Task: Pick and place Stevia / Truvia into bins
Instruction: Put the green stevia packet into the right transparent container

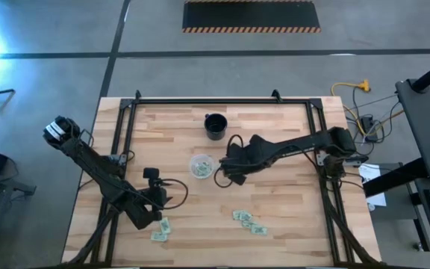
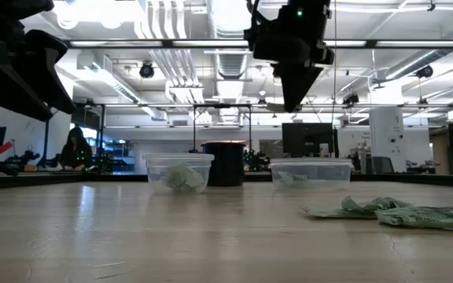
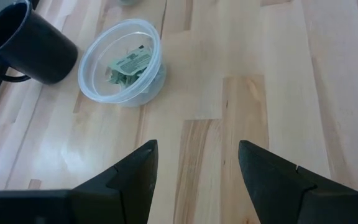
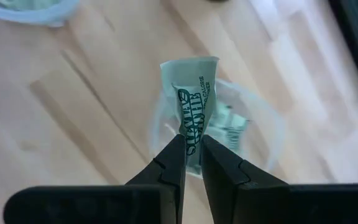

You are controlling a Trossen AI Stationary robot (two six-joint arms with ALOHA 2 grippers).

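Left gripper (image 1: 157,218), fingers spread and empty, sits low by the loose packets (image 1: 160,230) at the table's near edge. Right gripper (image 4: 191,158) pinches one green-and-white Truvia packet (image 4: 191,99), long axis in line with the fingers, directly over a clear bin (image 4: 263,134) already holding packets. Release looks next.

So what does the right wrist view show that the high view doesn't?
Only the right wrist view shows the right tool shut on a green-and-white packet, held above a clear cup with packets inside. Only the high view shows the black cup, the loose packets on the table, and the left tool waiting. Both show wood tabletop and a clear cup.
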